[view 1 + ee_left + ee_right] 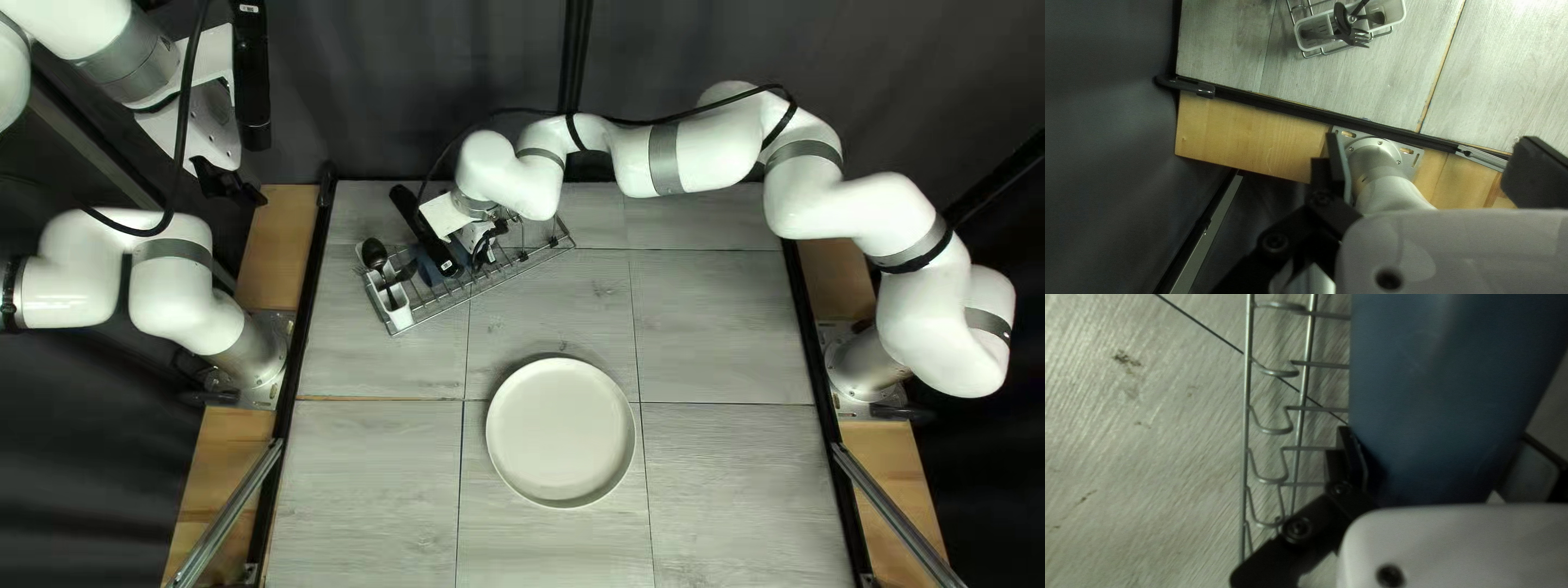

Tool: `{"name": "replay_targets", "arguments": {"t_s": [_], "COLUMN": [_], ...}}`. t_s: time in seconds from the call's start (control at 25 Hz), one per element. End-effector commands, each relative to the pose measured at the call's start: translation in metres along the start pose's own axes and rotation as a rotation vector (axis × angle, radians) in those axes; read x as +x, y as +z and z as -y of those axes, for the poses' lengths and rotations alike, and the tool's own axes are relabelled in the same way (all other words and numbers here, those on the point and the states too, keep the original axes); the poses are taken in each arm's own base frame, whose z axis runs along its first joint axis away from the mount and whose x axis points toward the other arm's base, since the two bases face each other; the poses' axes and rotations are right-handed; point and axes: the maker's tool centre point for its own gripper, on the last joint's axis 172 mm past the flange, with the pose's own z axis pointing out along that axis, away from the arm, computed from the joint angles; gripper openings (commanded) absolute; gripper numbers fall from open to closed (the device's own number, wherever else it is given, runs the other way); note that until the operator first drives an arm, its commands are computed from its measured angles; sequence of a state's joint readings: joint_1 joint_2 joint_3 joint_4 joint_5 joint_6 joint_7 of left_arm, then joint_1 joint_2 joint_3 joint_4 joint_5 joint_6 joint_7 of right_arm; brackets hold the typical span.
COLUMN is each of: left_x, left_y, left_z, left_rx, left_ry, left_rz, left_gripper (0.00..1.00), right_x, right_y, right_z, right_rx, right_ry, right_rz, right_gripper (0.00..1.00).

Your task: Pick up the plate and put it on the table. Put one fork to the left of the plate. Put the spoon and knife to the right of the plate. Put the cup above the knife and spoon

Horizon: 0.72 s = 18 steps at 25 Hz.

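Plate [561,432] lies on worktop [359,490], lower centre of top left view. Left gripper [242,192], upper left: fingers wide. Right gripper [490,241]: at cup [1442,403], can't tell whether it grips it.

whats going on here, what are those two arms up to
I seem to be setting a table. My right gripper is at the blue cup in the wire rack; I can't tell whether it grips it. My left gripper is open and empty, off the table's side. The plate is on the table, and the cutlery is in its holder.
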<state>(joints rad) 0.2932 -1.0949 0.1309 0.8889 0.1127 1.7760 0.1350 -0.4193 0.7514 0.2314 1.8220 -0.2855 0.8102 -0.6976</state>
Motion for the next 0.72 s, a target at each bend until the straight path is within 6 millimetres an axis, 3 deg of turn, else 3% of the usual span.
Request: {"name": "replay_targets", "arguments": {"t_s": [0.04,0.16,0.32,0.56,0.72], "left_x": [0.0,0.0,0.0,0.0,0.0], "left_y": [0.0,0.0,0.0,0.0,0.0], "left_z": [0.0,0.0,0.0,0.0,0.0], "left_rx": [0.0,0.0,0.0,0.0,0.0], "left_ry": [0.0,0.0,0.0,0.0,0.0], "left_rz": [0.0,0.0,0.0,0.0,0.0], "left_gripper": [1.0,1.0,1.0,1.0,1.0], "right_x": [-0.001,0.002,0.014,0.017,0.019], "right_y": [-0.056,-0.085,-0.111,-0.12,-0.111], "right_z": [0.021,0.061,0.135,0.226,0.28], "right_rx": [-0.052,-0.056,-0.026,0.041,0.066], "right_ry": [0.033,0.05,0.079,0.161,0.236], "right_rz": [-0.015,-0.012,-0.003,0.01,0.006], "right_gripper": [0.0,0.0,0.0,0.0,0.0]}}
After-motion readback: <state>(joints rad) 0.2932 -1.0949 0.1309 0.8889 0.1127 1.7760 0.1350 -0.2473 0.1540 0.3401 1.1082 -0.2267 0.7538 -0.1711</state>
